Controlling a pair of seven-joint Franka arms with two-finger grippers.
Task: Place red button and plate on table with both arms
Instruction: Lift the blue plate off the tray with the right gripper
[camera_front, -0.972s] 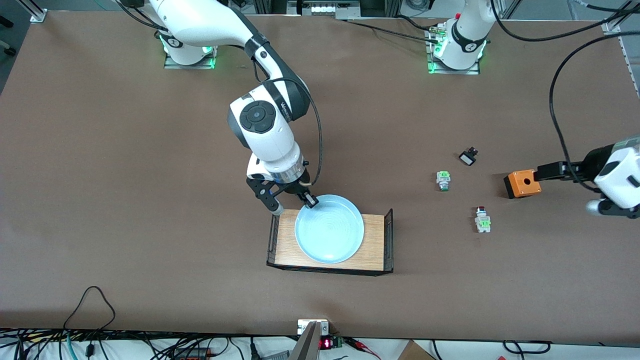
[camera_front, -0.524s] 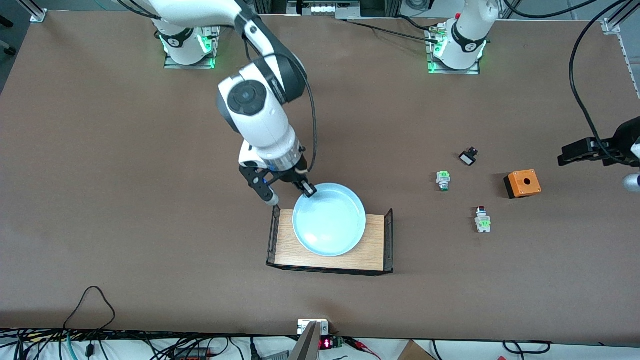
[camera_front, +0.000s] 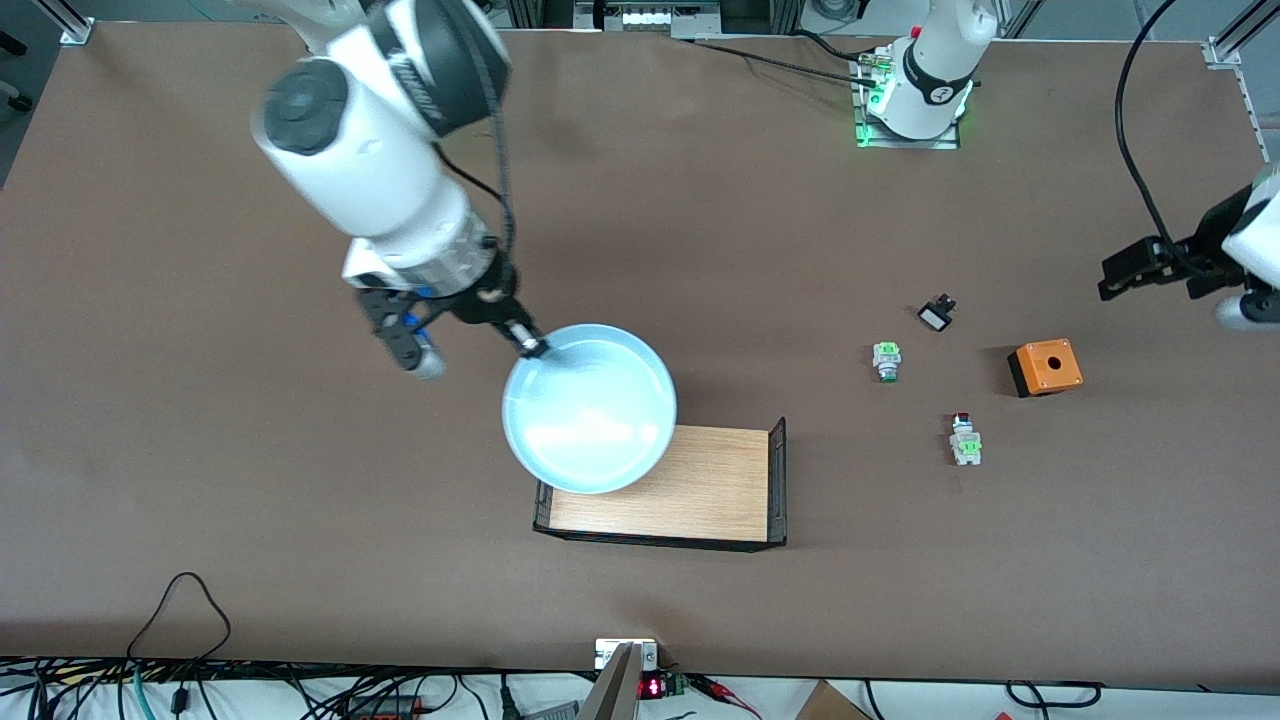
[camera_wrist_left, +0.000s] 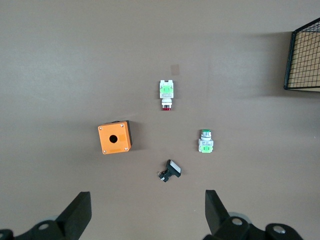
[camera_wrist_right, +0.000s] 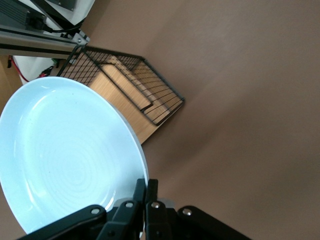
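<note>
The pale blue plate (camera_front: 589, 407) hangs in the air, partly over the wooden tray (camera_front: 700, 485). My right gripper (camera_front: 533, 347) is shut on its rim; the right wrist view shows the plate (camera_wrist_right: 65, 160) pinched at its edge by the gripper (camera_wrist_right: 148, 187). The red button (camera_front: 964, 437) lies on the table (camera_front: 200, 400) toward the left arm's end; it also shows in the left wrist view (camera_wrist_left: 166, 93). My left gripper (camera_front: 1110, 280) is open and empty, up in the air above the table near the orange box; its own view shows it (camera_wrist_left: 145, 212) open.
An orange box (camera_front: 1045, 367) with a hole, a green-capped button part (camera_front: 886, 360) and a small black-and-white part (camera_front: 936, 315) lie near the red button. The tray has black wire ends (camera_front: 777, 480). Cables run along the table's near edge.
My right gripper has lifted the plate off the tray and carried it toward the right arm's end. My left gripper drew back upward.
</note>
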